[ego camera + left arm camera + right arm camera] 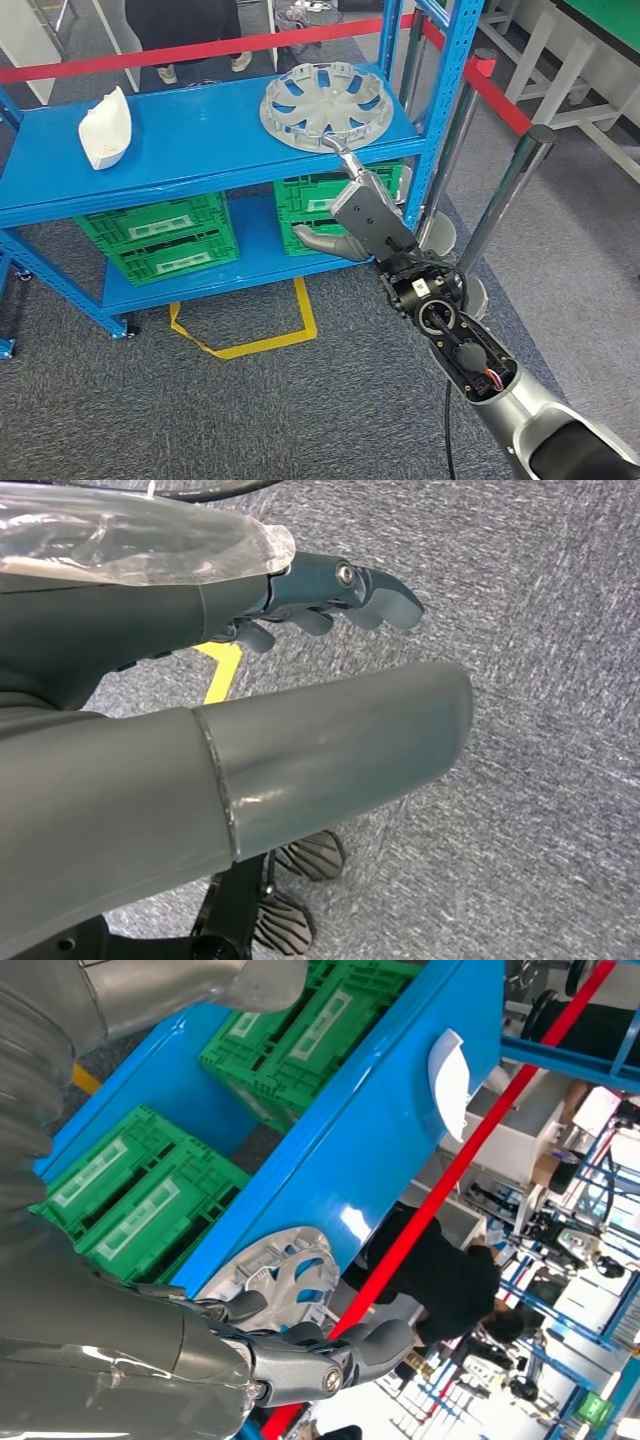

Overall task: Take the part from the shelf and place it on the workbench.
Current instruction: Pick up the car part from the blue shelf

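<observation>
While the reach-in step is under way, the right hand (355, 205) hovers with fingers partly curled, holding nothing, just below the shelf (189, 140) edge. Just beyond its fingertips lies the silver wheel cover (326, 103). Next it likely must rise and grip the rim. The left hand (226, 770) hangs empty, loosely curled.

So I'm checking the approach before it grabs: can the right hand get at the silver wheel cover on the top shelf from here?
Probably yes. The right hand is raised at the shelf's front edge, just below the wheel cover, which lies flat near that edge with nothing on it. The blue upright stands close beside it, so room there looks tight.
</observation>
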{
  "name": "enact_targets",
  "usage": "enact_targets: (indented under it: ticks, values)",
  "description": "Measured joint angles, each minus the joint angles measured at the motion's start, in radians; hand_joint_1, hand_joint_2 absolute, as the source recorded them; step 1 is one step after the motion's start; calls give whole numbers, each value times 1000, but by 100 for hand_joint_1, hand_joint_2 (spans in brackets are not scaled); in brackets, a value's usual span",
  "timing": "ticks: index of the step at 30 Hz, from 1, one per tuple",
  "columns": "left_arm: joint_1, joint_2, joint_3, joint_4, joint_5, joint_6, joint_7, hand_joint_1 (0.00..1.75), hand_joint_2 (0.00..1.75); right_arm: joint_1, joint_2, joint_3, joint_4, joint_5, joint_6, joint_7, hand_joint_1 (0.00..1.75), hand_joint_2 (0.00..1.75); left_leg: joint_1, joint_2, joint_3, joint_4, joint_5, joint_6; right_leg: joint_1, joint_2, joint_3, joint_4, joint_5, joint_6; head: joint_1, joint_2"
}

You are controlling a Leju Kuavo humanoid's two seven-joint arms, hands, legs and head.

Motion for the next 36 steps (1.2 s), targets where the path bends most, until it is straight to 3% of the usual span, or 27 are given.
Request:
enact_targets:
  ticks: [23, 28, 30, 32, 34, 36]
  values:
    - [-16, -18, 0, 0, 7, 16, 0, 0, 0, 0, -15, 2, 0, -3, -14, 6, 0, 175, 0, 0, 0, 0, 0, 0, 0, 0, 0, 0, 0, 0, 0, 0]
    - [-18, -18, 0, 0, 8, 18, 0, 0, 0, 1, -16, 5, 0, -3, -14, 6, 0, 175, -7, 0, -3, 5, -1, 5, -4, 1, -1, -3, 4, 6, 0, 0]
    - [-20, -19, 0, 0, 8, 19, 0, 0, 0, 1, -17, 5, -1, -3, -14, 6, 0, 175, -1, 2, 4, -9, 5, 12, -2, 1, -1, -4, 2, 12, 0, 0]
    - [-22, -21, 0, 0, 8, 20, 0, 0, 0, -1, -20, 5, -2, -3, -16, 6, 0, 175, 8, 6, 14, -28, 14, 20, -1, -1, -27, 47, -29, 19, 5, 0]
    - [-23, -23, 0, 0, 8, 20, 0, 0, 0, -1, -23, 6, -2, -3, -16, 7, 0, 175, 12, 10, 17, -33, 16, 22, -8, -3, -94, 183, -89, 28, 11, 0]
    - [-22, -25, 0, 0, 8, 20, 0, 0, 0, 5, -25, 7, -2, -3, -17, 8, 0, 175, 15, 10, 19, -33, 13, 19, -18, -4, -154, 293, -113, 38, 13, 0]
